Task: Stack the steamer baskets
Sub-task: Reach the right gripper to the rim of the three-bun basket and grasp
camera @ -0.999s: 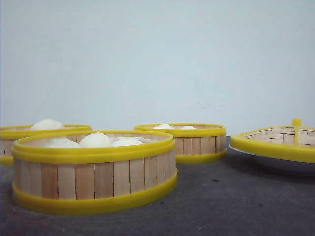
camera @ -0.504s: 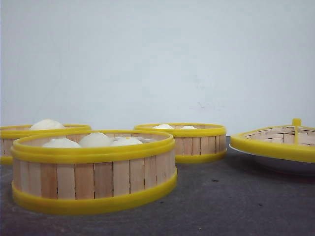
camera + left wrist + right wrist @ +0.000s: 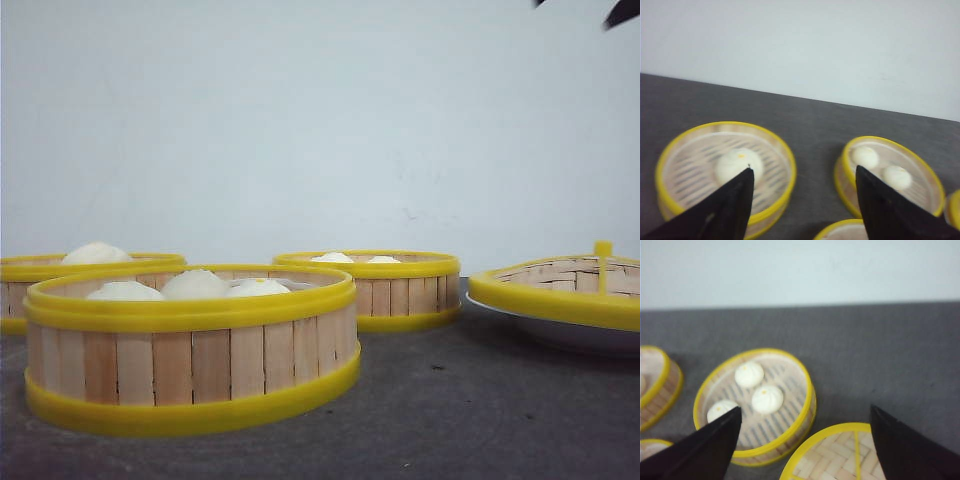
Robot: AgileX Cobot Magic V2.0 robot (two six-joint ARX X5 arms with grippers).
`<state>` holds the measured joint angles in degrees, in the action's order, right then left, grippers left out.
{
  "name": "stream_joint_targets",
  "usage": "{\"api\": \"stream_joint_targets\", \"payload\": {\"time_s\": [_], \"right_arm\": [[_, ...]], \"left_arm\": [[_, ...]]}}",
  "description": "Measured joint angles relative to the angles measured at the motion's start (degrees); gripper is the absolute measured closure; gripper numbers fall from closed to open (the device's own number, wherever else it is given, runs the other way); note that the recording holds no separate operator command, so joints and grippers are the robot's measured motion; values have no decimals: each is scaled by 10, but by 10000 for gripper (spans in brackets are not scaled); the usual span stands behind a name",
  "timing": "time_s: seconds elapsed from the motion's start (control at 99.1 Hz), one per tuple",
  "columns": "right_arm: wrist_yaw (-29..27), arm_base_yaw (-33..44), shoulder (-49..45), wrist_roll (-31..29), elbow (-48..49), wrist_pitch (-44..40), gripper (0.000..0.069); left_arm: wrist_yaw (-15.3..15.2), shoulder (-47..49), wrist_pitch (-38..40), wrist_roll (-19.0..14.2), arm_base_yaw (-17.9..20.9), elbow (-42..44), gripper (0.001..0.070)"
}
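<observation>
Yellow-rimmed steamer baskets [image 3: 190, 345] [image 3: 368, 287] [image 3: 60, 280]: 3, all separate, below both arms. Left gripper [image 3: 802, 180] and right gripper [image 3: 805, 425] hang wide open, empty; the far-left basket lies nearest the left gripper.

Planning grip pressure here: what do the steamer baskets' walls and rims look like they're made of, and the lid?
The near steamer basket has walls of pale upright slats with faint grain, likely wood or bamboo, matte. Its rims are smooth, uniform bright yellow, probably plastic. The lid shows a woven, basket-like surface, seemingly bamboo strips, in a similar yellow rim.
</observation>
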<state>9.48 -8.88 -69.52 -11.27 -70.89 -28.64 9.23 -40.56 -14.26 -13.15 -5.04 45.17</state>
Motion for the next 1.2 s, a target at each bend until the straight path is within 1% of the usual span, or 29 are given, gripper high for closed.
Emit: {"api": "stream_joint_targets", "payload": {"time_s": [0.131, 0.232, 0.343, 0.494, 0.635, 0.817, 0.867, 0.938, 1.029, 1.099, 1.2], "right_arm": [[11, -13, -124, -1, -95, -37, 185], [14, -22, -210, -1, -147, -52, 185], [13, -33, -288, -1, -181, -54, 188], [10, -39, -362, -2, -194, -27, 206], [-3, -42, -407, -10, -194, -10, 210], [-6, -43, -445, -12, -194, 1, 243], [-8, -43, -451, -12, -194, 3, 268], [-20, -45, -455, -14, -194, 4, 327], [-22, -48, -457, -16, -194, 11, 391], [-25, -50, -457, -16, -194, 18, 412], [-44, -54, -457, -17, -194, 21, 423]], "left_arm": [[0, 0, -1, 0, -25, 0, 322], [1, 0, -1, 0, -46, 0, 322], [1, 0, -1, 0, -66, 0, 322], [1, 0, -5, 0, -94, 0, 322], [1, 0, -14, 0, -108, 0, 322], [1, 0, -32, 0, -116, 0, 322], [1, 0, -35, 0, -117, 0, 322], [1, 0, -41, 0, -117, 0, 322], [1, 0, -51, 0, -117, 0, 322], [1, 0, -59, 0, -119, 0, 322], [1, 0, -61, 0, -119, 0, 322]]}}
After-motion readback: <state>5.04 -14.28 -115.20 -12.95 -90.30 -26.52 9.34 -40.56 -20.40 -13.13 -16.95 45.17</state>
